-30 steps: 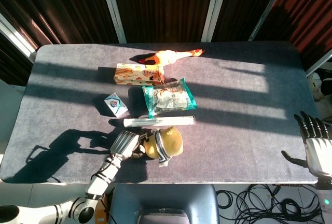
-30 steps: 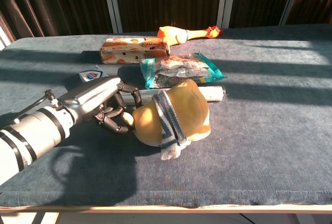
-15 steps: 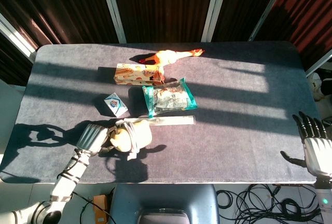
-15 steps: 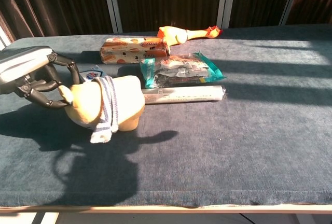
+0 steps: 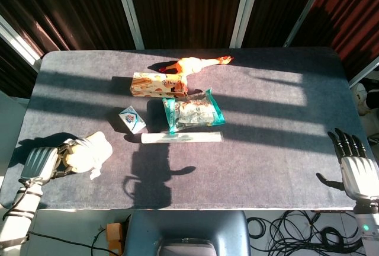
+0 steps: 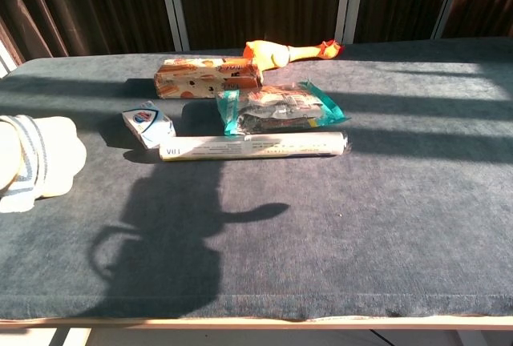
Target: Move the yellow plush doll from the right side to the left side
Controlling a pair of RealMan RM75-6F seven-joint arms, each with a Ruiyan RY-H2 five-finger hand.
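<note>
The grey felt surface (image 5: pixel 284 120) stands before dark curtained panels, and the yellow plush doll (image 5: pixel 89 152) is now held above its near-left edge, at about 8 o'clock from the rolled tube (image 5: pixel 182 138) at centre. Your left hand (image 5: pixel 41 162) lies directly at 9 o'clock of the doll, fingers curled against its side and holding it, so the release should withdraw leftward. Your right hand (image 5: pixel 354 170) is well apart at the far right edge, fingers spread and empty.

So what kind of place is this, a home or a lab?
Probably a lab or test room: a cloth-covered table set with mixed props, loose cables on the floor, and dark curtains behind.
</note>
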